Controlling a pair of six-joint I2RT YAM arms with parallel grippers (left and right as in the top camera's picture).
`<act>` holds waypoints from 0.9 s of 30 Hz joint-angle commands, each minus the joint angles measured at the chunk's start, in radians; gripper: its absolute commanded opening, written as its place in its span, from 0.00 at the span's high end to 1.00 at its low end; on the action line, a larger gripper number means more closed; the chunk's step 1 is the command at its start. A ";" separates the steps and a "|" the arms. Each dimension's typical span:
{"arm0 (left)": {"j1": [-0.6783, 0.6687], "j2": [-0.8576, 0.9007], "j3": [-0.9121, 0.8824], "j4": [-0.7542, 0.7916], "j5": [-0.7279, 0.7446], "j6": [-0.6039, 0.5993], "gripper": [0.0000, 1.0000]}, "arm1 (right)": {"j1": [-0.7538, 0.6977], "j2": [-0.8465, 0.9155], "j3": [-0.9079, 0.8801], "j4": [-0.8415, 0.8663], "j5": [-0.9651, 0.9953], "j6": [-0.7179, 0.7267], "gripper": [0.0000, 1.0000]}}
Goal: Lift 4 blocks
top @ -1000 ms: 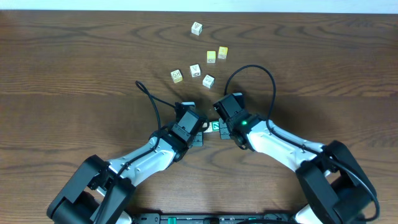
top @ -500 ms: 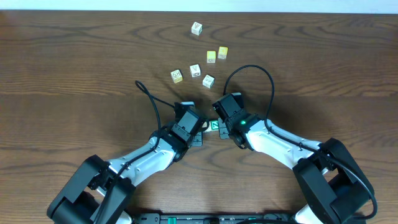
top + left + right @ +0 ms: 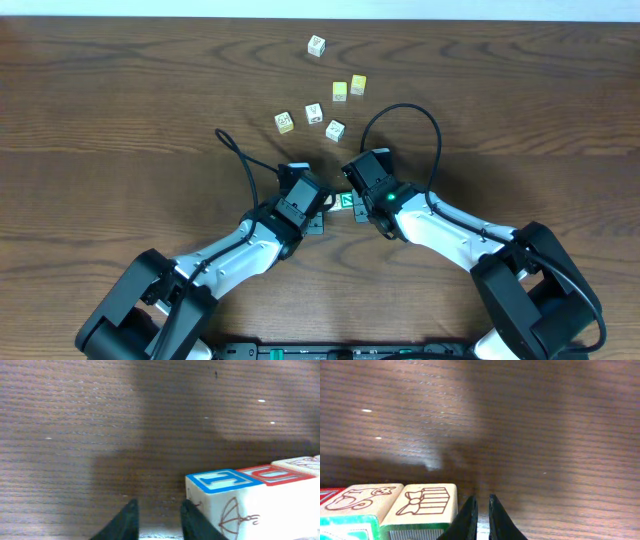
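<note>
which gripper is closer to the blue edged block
Left. The left gripper sits just beside the blue-edged block; the right gripper is at the opposite end of the lined-up blocks, next to the gift-print block.

Three marked yellowish cubes [image 3: 340, 91] and white lettered cubes [image 3: 316, 45] on dark wooden table [image 3: 100, 100].

A white "N" shows on the green block [image 3: 346, 203]; the blue-edged block [image 3: 218, 481] seems to bear "I".

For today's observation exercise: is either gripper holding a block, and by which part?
Nothing is held. The left gripper is open over bare table; the right gripper is almost shut, empty. The blocks lie in a row beside both.
</note>
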 commanded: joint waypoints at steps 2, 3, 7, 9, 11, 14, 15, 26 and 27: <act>-0.059 -0.010 0.065 0.072 0.256 0.012 0.62 | 0.085 0.021 0.045 0.048 -0.311 0.009 0.88; -0.059 -0.010 0.065 0.072 0.256 0.012 0.58 | 0.085 0.021 0.045 0.048 -0.311 0.009 0.87; -0.059 -0.010 0.065 0.072 0.256 0.012 0.49 | 0.085 0.021 0.045 0.042 -0.311 0.008 0.81; -0.059 -0.010 0.065 0.072 0.256 0.012 0.48 | 0.085 0.021 0.045 0.040 -0.311 0.009 0.80; -0.059 -0.010 0.065 0.072 0.256 0.012 0.48 | 0.085 0.021 0.045 0.041 -0.311 0.009 0.87; -0.059 -0.010 0.065 0.072 0.256 0.012 0.56 | 0.085 0.021 0.045 0.039 -0.311 0.009 0.96; -0.059 -0.010 0.065 0.072 0.256 0.012 0.64 | 0.085 0.021 0.045 0.038 -0.311 0.008 0.97; -0.059 -0.010 0.065 0.072 0.256 0.012 0.75 | 0.085 0.021 0.045 0.034 -0.311 0.008 0.99; -0.059 -0.010 0.065 0.072 0.256 0.012 0.75 | 0.085 0.021 0.045 0.034 -0.311 0.009 0.99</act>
